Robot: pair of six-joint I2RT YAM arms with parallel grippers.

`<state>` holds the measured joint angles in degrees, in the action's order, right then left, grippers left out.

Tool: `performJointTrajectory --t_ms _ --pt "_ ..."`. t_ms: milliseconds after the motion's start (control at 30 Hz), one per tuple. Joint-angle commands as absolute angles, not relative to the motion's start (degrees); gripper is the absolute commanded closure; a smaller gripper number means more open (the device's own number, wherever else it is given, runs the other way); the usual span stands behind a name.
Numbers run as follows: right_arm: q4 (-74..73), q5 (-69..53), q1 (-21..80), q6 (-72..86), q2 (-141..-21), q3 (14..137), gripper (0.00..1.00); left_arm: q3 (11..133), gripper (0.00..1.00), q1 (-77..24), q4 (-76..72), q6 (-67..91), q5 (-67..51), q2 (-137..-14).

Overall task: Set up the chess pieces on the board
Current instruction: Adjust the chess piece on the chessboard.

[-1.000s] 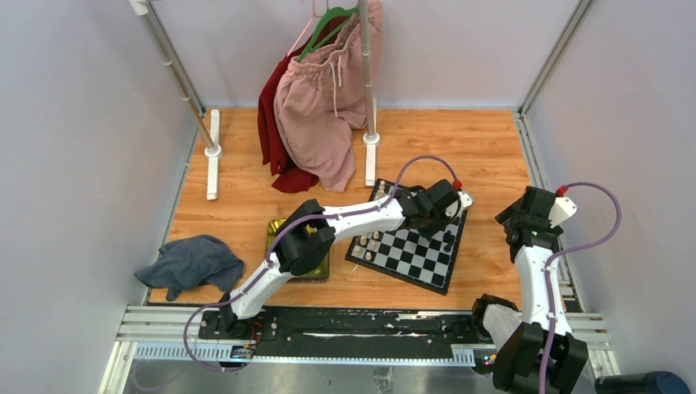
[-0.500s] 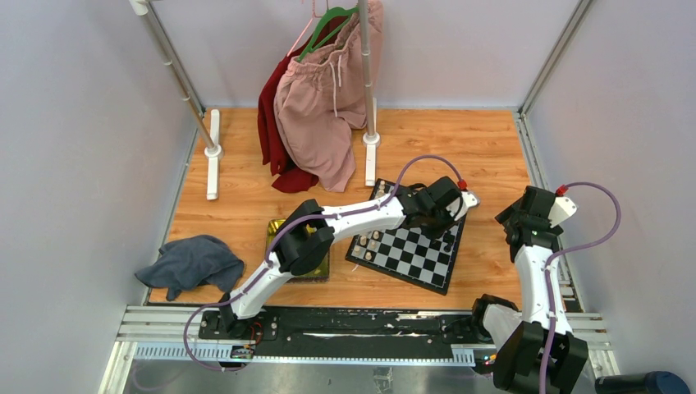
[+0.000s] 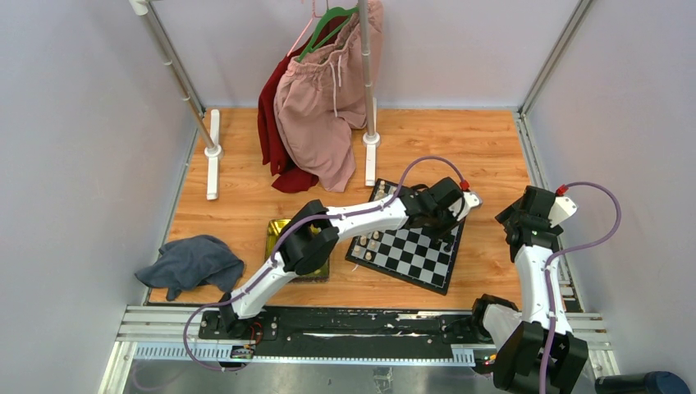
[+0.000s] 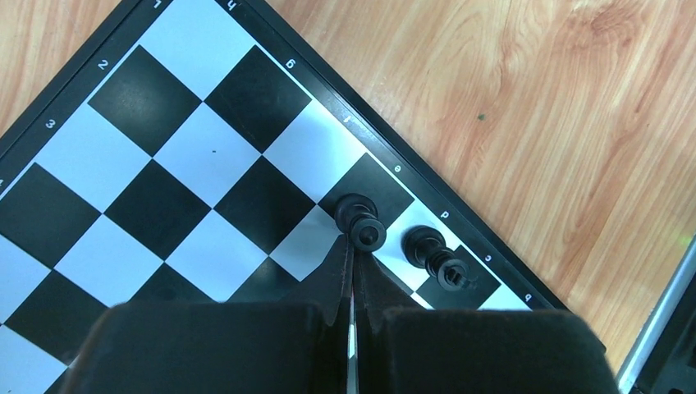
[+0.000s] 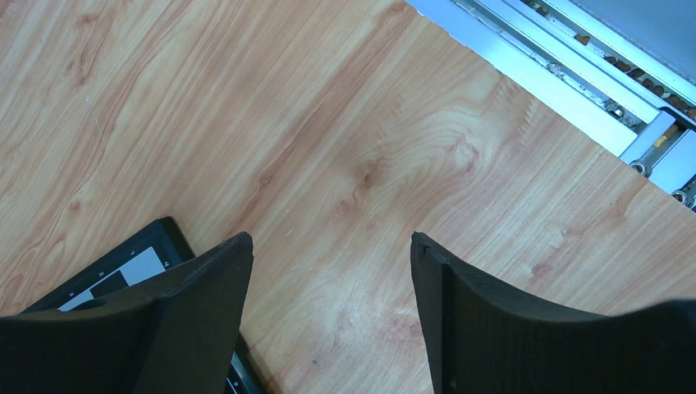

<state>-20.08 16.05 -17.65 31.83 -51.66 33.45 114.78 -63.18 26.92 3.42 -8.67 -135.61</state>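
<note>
Grey cloth [image 3: 190, 263] and yellow-green tray [image 3: 274, 233] lie left of the board [image 3: 418, 261].

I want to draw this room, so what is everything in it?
table: one, wooden, under everything
board: one, black and light grey, mid-table
black chess pieces: two seen, board's edge squares
cream pieces: a few, board's near-left edge
tray: one, yellow-green, left of board
cloth: one, grey-blue, table's left
clothes: two, pink and dark red, on rack
hanger: one, green, on rack
left tool: one, shut, beside a black piece
right tool: one, open, over bare wood
</note>
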Motion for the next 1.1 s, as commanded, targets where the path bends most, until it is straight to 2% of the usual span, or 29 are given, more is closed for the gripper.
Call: performJointTrajectory --t_ms 0,633,1067 --pt "-20.1 16.6 -17.7 31.0 -51.9 34.1 0.26 116.7 1.0 -63.0 25.3 3.5 -9.0 -137.5" --pt "-20.6 16.5 -17.8 31.3 -51.9 34.6 0.26 117.9 1.0 -63.0 23.5 4.2 -10.2 -138.9" --pt "-21.3 16.1 -17.7 31.0 -51.8 35.5 0.26 109.0 1.0 -62.8 27.0 0.2 -0.1 -131.0"
